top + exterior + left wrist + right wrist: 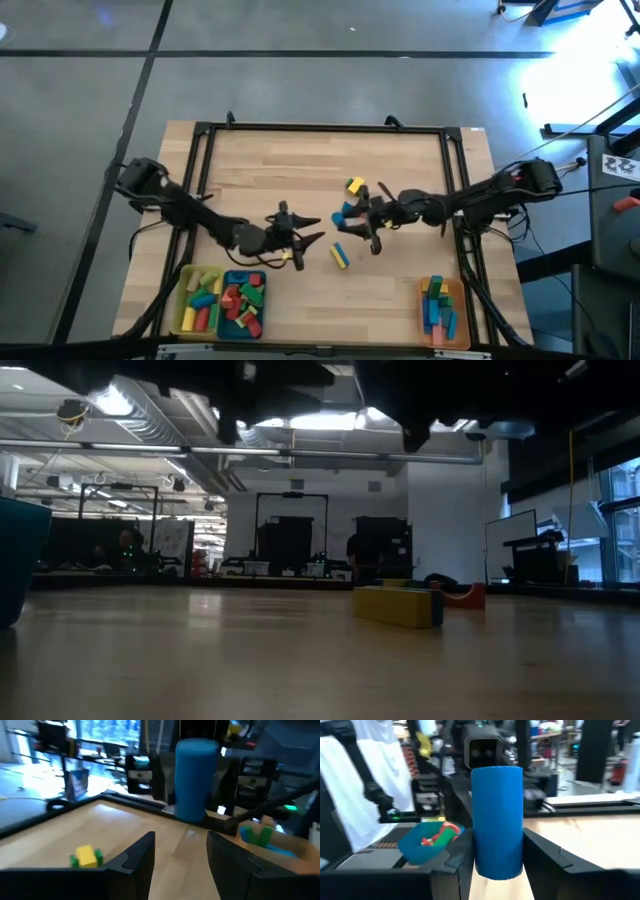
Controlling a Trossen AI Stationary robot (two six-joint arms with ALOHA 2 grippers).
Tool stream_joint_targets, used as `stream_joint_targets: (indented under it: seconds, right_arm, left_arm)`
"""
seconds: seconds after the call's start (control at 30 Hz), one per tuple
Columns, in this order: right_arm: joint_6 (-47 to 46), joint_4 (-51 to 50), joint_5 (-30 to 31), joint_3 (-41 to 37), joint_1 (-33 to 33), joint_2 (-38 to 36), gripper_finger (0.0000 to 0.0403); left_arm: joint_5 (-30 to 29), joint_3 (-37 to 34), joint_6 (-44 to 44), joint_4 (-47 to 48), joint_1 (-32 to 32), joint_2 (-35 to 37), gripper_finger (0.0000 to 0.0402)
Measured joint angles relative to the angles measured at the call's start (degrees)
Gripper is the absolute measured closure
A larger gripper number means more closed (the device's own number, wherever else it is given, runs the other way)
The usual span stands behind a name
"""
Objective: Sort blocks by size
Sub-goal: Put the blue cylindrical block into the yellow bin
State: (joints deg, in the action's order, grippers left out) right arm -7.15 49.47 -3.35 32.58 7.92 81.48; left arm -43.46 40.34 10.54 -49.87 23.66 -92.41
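My right gripper (pixel 350 218) hangs above the table's middle, shut on a blue cylinder block (pixel 497 820). My left gripper (pixel 318 230) faces it from the left, open with nothing between its fingers (pixel 180 865); the cylinder (pixel 195 780) stands beyond them. A yellow block (pixel 354 186) lies on the table past the grippers. A yellow block and a blue block lie flat side by side on the near side. A red arch (pixel 465 596) rests behind them in the low view. My right gripper pinches the blue cylinder's round side (pixel 480 855), at its lower half, between its two fingers. The fingers come level from the table's right and lie across the cylinder. The cylinder stands upright in the hold, and its lower end (pixel 497 872) shows wood beneath it.
Along the near edge stand a yellow tray (pixel 184 300) and a teal tray (pixel 226 300) at the left and an orange tray (pixel 424 310) at the right, each holding several blocks. A black frame (pixel 320 128) rims the table.
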Motion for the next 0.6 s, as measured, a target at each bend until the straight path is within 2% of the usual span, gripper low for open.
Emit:
stream_joint_targets:
  seconds: [0.1, 0.2, 0.6]
  right_arm:
    - [0.1, -0.1, -2.4, 0.7, 0.0, 1.5, 0.026]
    - [0.1, -0.6, -2.8, 0.8, 0.0, 2.1, 0.026]
    - [0.1, -2.2, -3.2, 0.7, 0.0, 2.0, 0.026]
  left_arm:
    - [5.3, 0.4, 2.8, -2.5, -1.7, -2.1, 0.0244]
    - [7.4, 0.9, 5.3, -1.6, -2.9, -2.2, 0.0244]
    - [6.4, 2.3, 2.6, -1.5, -3.9, -1.9, 0.0244]
